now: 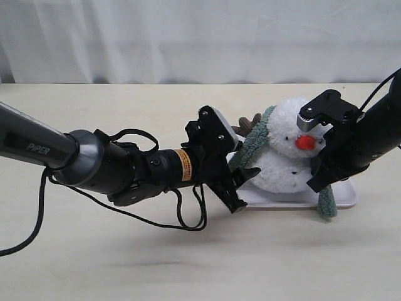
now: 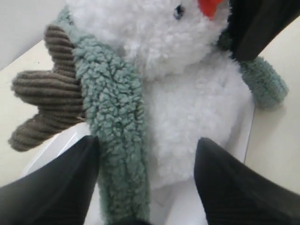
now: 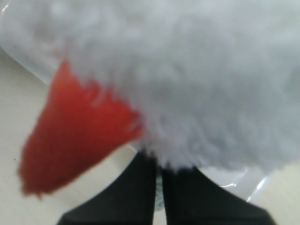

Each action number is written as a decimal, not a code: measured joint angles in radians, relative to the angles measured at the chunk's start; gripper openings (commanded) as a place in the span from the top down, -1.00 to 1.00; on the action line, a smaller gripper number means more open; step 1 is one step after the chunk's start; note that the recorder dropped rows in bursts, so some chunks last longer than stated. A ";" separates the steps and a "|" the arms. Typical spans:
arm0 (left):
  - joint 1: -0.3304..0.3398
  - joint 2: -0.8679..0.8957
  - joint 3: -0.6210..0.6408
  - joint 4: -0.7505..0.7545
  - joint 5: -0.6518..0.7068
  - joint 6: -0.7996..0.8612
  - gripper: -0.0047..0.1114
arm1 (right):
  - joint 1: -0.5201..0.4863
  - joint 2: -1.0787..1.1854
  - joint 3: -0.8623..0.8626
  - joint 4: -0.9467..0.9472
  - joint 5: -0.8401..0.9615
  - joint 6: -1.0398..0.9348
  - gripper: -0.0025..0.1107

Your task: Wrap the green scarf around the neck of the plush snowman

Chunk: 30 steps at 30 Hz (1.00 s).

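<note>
a robot lab test bench, by the look: a bare pale beige surface (image 1: 188, 263), a pleated white curtain (image 1: 200, 37) at 12 o'clock, a grey-and-black cabled robot arm (image 1: 94, 163) from 9 o'clock, a second black arm (image 1: 376, 125) from 3 o'clock.

Exterior view: bright, even, diffuse light; faint soft shadows on table (image 1: 188, 269). Left wrist view: green scarf (image 2: 115, 122) fleece sharp, near edges soft. Right wrist view: badly defocused, orange nose (image 3: 75, 136) smeared; glare on tray (image 3: 248, 183).
</note>
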 measured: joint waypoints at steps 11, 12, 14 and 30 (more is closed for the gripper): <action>0.000 0.056 -0.044 -0.033 0.052 0.012 0.08 | 0.000 0.000 0.000 0.012 0.000 -0.006 0.88; 0.000 0.056 -0.044 -0.041 0.050 0.012 0.19 | 0.000 0.000 0.000 0.012 0.000 -0.006 0.88; 0.000 0.056 -0.048 -0.049 0.050 0.012 0.48 | 0.000 0.000 0.000 0.012 0.000 -0.006 0.88; -0.084 0.048 -0.052 0.117 0.117 0.012 0.92 | 0.000 0.000 0.000 0.014 0.000 -0.008 0.88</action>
